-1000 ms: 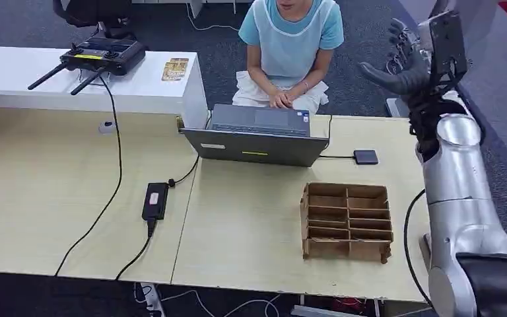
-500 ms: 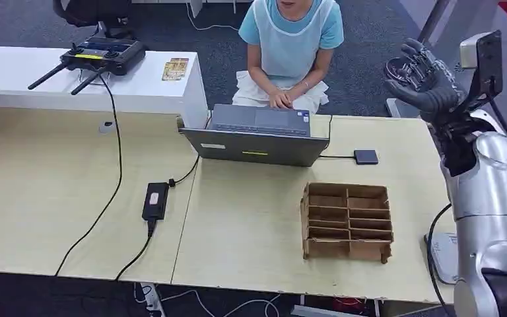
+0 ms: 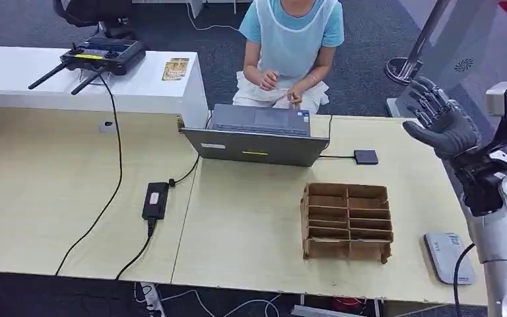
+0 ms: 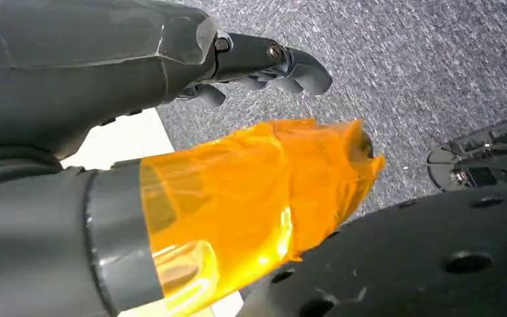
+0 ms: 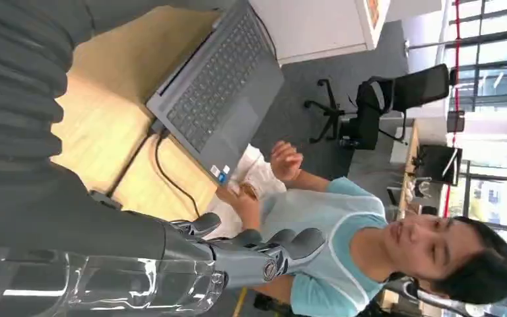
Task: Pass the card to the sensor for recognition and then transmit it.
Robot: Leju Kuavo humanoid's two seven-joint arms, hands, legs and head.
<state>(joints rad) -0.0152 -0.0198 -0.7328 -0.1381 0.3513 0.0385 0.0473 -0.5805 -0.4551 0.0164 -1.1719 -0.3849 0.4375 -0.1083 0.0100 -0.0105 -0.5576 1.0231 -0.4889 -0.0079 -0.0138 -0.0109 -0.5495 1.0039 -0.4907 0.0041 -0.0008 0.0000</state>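
While the right arm (image 3: 502, 218) rises at the right of the cardboard divider box (image 3: 347, 221), its robot hand (image 3: 443, 122) is held up beyond the box's far right corner, over the counter (image 3: 251, 224) edge. The palm faces toward the person, the fingers (image 3: 426, 99) are spread, and it holds nothing. In the right wrist view the same fingers (image 5: 264, 254) stretch out loosely. The left robot hand (image 4: 191, 132) hangs over grey carpet. Its thumb (image 4: 251, 191) is wrapped in orange film, its dark fingers (image 4: 270, 63) stand apart from the thumb, and nothing lies between them.

A flat grey device (image 3: 447, 256) lies just right of the box, at the near counter edge. The box lies with its openings upward, two columns of slots showing bare cardboard bottoms. Just beyond it sits a small dark square sensor (image 3: 366, 156), cabled to the open laptop (image 3: 257, 135) at its far left. Behind the laptop a person (image 3: 290, 39) sits with one hand raised and the other low over the lap. The cards (image 3: 175, 68) lie well to the box's far left, on a white counter (image 3: 72, 86), near a black controller (image 3: 102, 56).

Since half a second ago the right arm has swung lower and further right, uncovering the grey device, and the person's clasped hands have come apart.
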